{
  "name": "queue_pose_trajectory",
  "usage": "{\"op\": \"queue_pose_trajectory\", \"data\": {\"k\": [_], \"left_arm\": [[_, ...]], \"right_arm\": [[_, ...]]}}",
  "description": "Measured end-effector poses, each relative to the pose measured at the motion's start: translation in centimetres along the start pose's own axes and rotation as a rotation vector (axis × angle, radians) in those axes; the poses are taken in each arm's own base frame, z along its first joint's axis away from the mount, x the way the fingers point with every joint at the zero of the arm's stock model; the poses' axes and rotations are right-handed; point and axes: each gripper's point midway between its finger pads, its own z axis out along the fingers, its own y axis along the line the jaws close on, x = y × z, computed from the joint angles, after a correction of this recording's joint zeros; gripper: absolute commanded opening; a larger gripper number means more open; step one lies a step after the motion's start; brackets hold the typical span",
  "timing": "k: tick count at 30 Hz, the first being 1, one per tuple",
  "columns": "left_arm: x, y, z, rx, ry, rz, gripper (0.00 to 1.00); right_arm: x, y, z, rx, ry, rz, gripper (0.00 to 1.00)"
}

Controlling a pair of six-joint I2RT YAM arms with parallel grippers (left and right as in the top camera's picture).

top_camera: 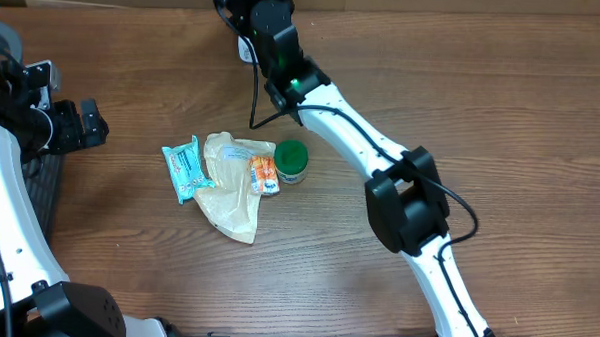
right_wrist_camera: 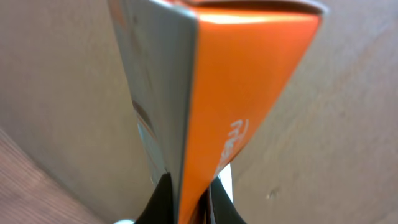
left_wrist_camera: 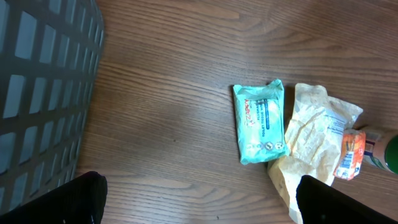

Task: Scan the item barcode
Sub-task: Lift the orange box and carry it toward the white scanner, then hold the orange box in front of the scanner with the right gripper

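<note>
Right tool [right_wrist_camera: 186, 204] clamped on a flat orange-and-grey cardboard carton [right_wrist_camera: 242, 93] near the far edge of the wooden bench [top_camera: 482, 115], left tool [left_wrist_camera: 199, 199] wide open & empty: item in hand, next prob. turn barcode face toward scanner (not visible).

Brown wood-grain table [top_camera: 502, 116]; grey slatted basket [left_wrist_camera: 43, 81]

- We count one teal wipes packet [top_camera: 185, 170], at 9 o'clock in the cluster.
- One crumpled tan bag [top_camera: 231, 191] in the middle.
- One small orange sachet [top_camera: 264, 174].
- One green-lidded jar [top_camera: 291, 160], at 3 o'clock.
- One orange box [right_wrist_camera: 249, 93].
- One slatted basket [left_wrist_camera: 43, 81].
</note>
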Motion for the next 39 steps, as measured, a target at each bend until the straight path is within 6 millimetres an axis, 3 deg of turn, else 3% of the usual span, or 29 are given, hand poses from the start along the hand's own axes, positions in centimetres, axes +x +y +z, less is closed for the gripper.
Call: {"op": "queue_pose_trajectory", "data": {"k": [4,12,16,28,39], "left_arm": [[0.0,0.0,0.0,0.000,0.000,0.000,1.00],[0.0,0.0,0.0,0.000,0.000,0.000,1.00],[0.0,0.0,0.0,0.000,0.000,0.000,0.99],[0.0,0.0,0.0,0.000,0.000,0.000,1.00],[0.0,0.0,0.0,0.000,0.000,0.000,0.99]], "right_arm": [[0.8,0.7,0.7,0.021,-0.075,-0.049,0.04],[6.8,1.8,2.4,-0.045,-0.086,-0.109,0.04],[8.3,1.4,2.9,-0.080,-0.097,-0.119,0.04],[7.4,3.8,2.4,-0.199,-0.168,-0.070,0.04],[7.1,4.2,2.3,-0.225,-0.179,-0.041,0.04]]}}
